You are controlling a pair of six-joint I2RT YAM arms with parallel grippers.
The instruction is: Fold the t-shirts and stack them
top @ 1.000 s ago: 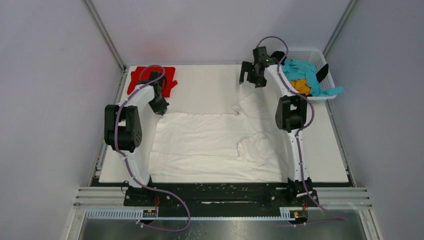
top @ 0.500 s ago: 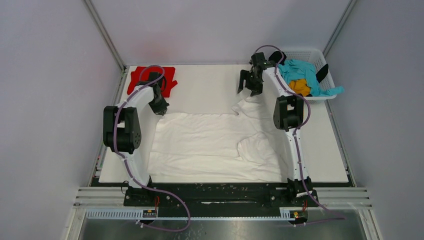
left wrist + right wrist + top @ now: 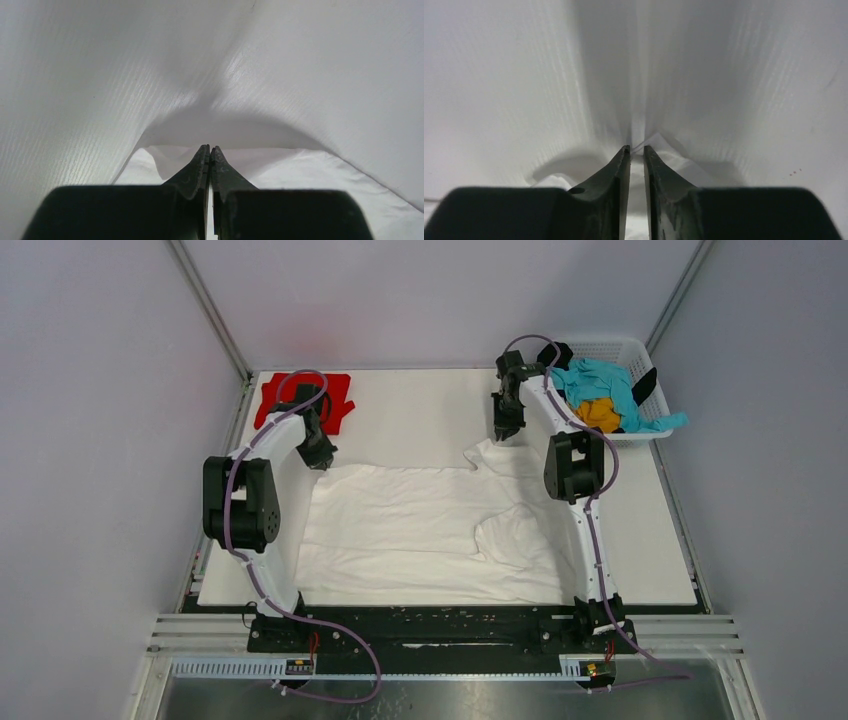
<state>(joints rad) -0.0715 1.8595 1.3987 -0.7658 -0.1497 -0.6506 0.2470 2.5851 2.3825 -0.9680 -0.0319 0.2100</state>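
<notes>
A large white t-shirt (image 3: 420, 525) lies spread over the middle of the table, with one sleeve folded in near its right side. My left gripper (image 3: 322, 458) is shut on its far left corner; in the left wrist view the jaws (image 3: 210, 148) pinch a fold of white cloth (image 3: 320, 172). At the shirt's far right corner my right gripper (image 3: 503, 430) points down, jaws (image 3: 636, 148) nearly together with white cloth (image 3: 674, 155) between them. A red t-shirt (image 3: 300, 400) lies folded at the back left corner.
A white lattice basket (image 3: 610, 343) stands at the back right corner, holding a teal t-shirt (image 3: 600, 380), an orange t-shirt (image 3: 603, 412) and a black t-shirt (image 3: 645, 385). Grey walls close in the table on three sides.
My right gripper has come down and toward me from beside the basket onto the white shirt's far right corner, and its wide-open jaws have closed. The left arm has not moved.
</notes>
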